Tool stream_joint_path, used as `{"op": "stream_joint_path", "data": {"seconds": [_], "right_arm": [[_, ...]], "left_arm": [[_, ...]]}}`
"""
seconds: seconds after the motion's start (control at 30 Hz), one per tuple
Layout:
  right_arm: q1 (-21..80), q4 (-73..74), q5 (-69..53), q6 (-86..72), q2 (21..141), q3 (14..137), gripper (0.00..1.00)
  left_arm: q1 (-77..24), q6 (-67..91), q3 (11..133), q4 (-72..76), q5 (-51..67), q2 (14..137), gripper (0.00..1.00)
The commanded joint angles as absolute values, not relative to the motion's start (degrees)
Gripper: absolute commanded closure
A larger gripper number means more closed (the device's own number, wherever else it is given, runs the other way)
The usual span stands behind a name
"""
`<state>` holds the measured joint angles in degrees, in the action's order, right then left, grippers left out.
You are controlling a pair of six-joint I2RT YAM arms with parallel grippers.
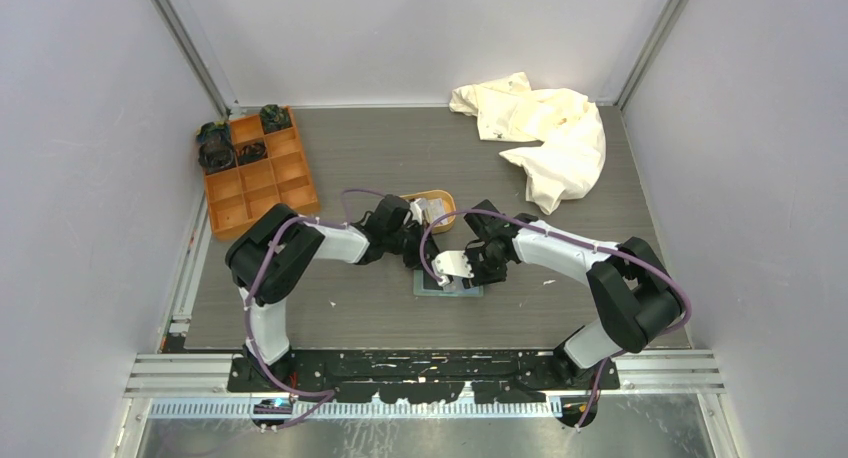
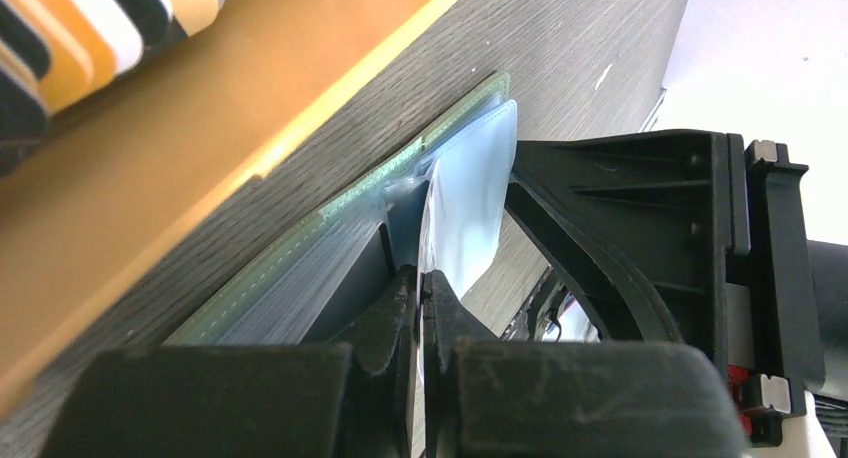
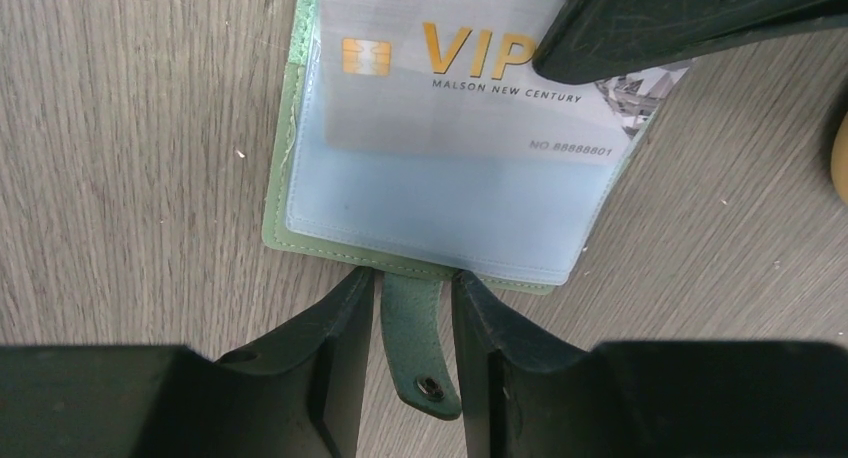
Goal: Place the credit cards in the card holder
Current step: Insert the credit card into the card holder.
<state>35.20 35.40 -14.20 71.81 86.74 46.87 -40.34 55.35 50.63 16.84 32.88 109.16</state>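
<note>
Nearest the left wrist lens: left gripper (image 2: 422,278) clamped tight on a pale card (image 2: 432,213), seen edge-on, its far end inside the clear sleeve (image 2: 475,188) of the green card holder (image 2: 400,168). Just beyond the holder's far edge, the tan tray (image 2: 200,118), with a blurred stack of cards (image 2: 90,28), black and white, in its corner.

From the right wrist: right gripper (image 3: 415,283) parted, one finger close on each side of the snap tab (image 3: 420,353), tips at the holder's near edge; contact impossible to judge. Lies open and flat on the grey table (image 3: 120,128), tab pointing at the right gripper. Long axis of the pale card across the holder, chip at the view's left, lower part under the sleeve, one corner poking past it, another hidden by the left gripper.

From above: holder mid-table, mostly covered by both grippers; orange box (image 1: 258,173) far left, white cloth (image 1: 545,138) back right.
</note>
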Motion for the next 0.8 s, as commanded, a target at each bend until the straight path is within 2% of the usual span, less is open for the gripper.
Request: {"op": "stream_joint_path", "data": {"seconds": [0.0,0.27,0.4,0.5,0.63,0.77], "right_arm": [[35.6,31.5,-13.9,71.4,85.6,46.7,0.60],[35.5,30.7,-12.2,70.1,83.3,46.8,0.50],[34.7,30.7,-12.3,69.6,79.6,46.5,0.41],[33.9,31.5,-12.9,69.5,77.7,46.5,0.31],[32.7,33.6,-14.5,69.7,76.2,46.9,0.29],[32.2,36.0,-18.4,68.8,74.9,48.3,0.33]], "left_arm": [[-41.1,53.4,51.9,12.8,31.5,111.4,0.97],[-41.2,52.8,52.0,11.8,31.3,111.0,0.89],[-41.2,52.2,51.9,10.7,30.8,110.4,0.85],[-41.1,52.0,52.0,10.3,30.6,110.2,0.83],[-40.9,51.8,52.1,9.8,30.3,109.9,0.82],[-40.8,51.6,52.0,9.4,30.1,109.5,0.80]]}}
